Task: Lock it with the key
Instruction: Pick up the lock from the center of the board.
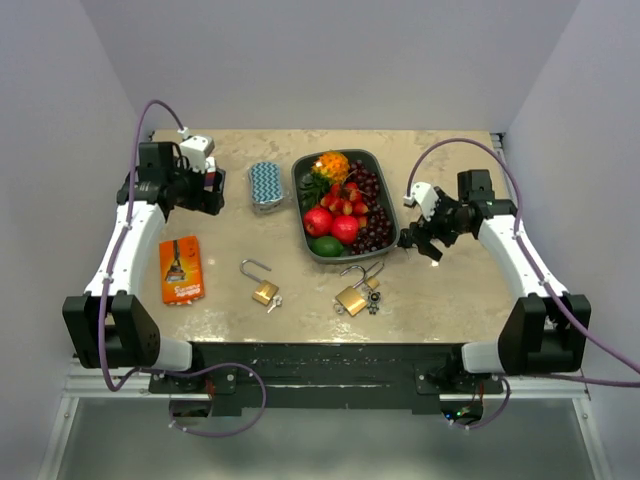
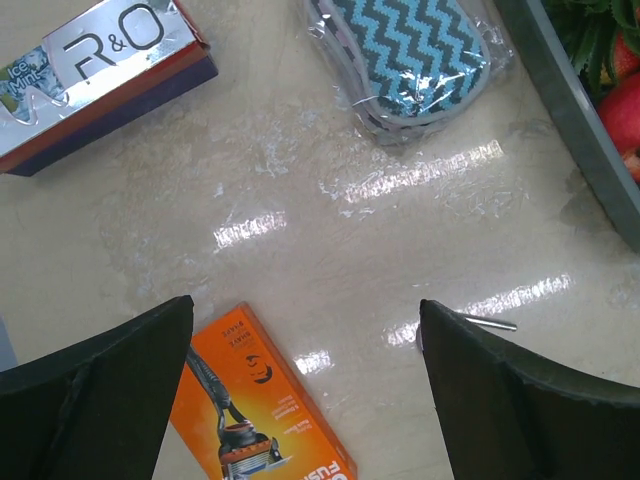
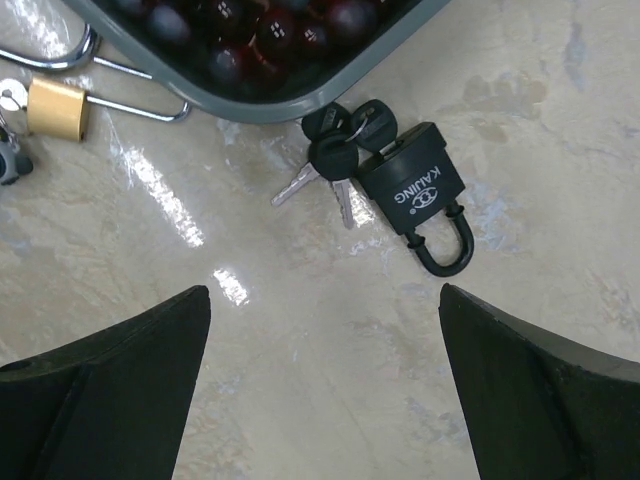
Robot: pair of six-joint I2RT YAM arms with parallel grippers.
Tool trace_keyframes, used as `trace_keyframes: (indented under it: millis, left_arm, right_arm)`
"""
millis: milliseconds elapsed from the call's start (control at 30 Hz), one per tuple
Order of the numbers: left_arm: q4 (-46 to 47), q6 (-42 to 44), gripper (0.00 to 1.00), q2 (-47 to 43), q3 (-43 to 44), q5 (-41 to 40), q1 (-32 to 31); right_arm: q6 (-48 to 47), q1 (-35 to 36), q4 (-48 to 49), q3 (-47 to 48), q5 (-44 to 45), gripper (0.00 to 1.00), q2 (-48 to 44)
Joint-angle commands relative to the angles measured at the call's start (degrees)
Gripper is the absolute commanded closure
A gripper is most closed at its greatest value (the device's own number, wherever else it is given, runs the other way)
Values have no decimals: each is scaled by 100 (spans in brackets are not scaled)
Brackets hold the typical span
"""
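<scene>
Between right fingers (image 3: pixel 530 380), spread wide, empty: bare surface (image 3: pixel 300 330), then black padlock (image 3: pixel 412 188) just off rim of tray (image 3: pixel 280 108), keys (image 3: pixel 335 155) bunched at body, shackle (image 3: pixel 447 248) pointing away from tray. Left fingers (image 2: pixel 110 380) likewise released, beyond tray's opposite side. Right arm nearer.

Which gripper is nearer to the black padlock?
Right. The right gripper hovers close by the black padlock; the left gripper is far off, near the zigzag pouch.
</scene>
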Motion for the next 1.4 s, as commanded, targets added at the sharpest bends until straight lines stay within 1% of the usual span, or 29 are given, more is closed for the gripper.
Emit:
trace_keyframes:
  millis: [0,133,167,233,267,333,367,400,467,500,567,633,733,833,967,1133,1267,1367]
  left_arm:
    - [392,-144,1,-169,204,-314,-66]
    - [866,-179,1,-301,204,-43,-74]
    - [902,-179,1,-301,213,184,-66]
    - [920,-197,1,-249,292,440,-66]
    - [929,-188,1,-231,318,685,-74]
    - [920,-92,1,-187,380,915,-74]
    - [920,-30,1,-178,389,1116,-66]
    - [929,48,1,-196,380,1188,-66]
    - [1026,58,1,-196,345,1215,-66]
    - [1052,49,1,-196,319,1215,-66]
    - [1096,49,1,-196,310,1189,-66]
    - [1149,-29,1,-187,310,1154,-66]
    - [1149,-82,1,-152,319,1127,-66]
    - [1166,-100,1,-143,301,1110,-66]
    - [1184,-153,1,-134,283,1057,-66]
    - [1429,-320,1,-275,108,1250,-66]
    - [1965,-504,1,-625,-296,1171,-66]
    - [1932,-435,1,-592,-175,1224,-66]
  right_arm:
    - [-1068,-22,-285,365,-77,1,259]
    - [-1990,-180,-346,664,-120,1,795]
    - [-2471,-180,-408,856,-190,1,1109]
    - [-2869,-399,-601,1103,-261,1,1462]
    - [-3150,-417,-663,1417,-244,1,1821]
    - [-3362,-453,-987,1823,-226,1,2262]
    - [-3546,-461,-1136,2268,-235,1,2455]
    - [-3609,-461,-1425,2490,-244,1,2866]
    - [-3775,-462,-1646,3034,-287,1,3220]
    - [-3820,-461,-1804,3159,-279,1,3474]
    - [-3882,-461,-1902,3405,-270,1,3678]
    - [-3934,-453,-1946,3468,-226,1,3854]
    - [-3987,-418,-1973,3294,-209,1,3933]
    - [-3987,-348,-1815,3048,-182,1,3925]
    - [-3891,-260,-1648,2958,-191,1,4030]
    - [-3847,-242,-1455,2836,-217,1,4092]
    - [-3856,-242,-1384,2748,-182,4,4136]
    - [-3891,-242,-1262,2555,-226,5,4074]
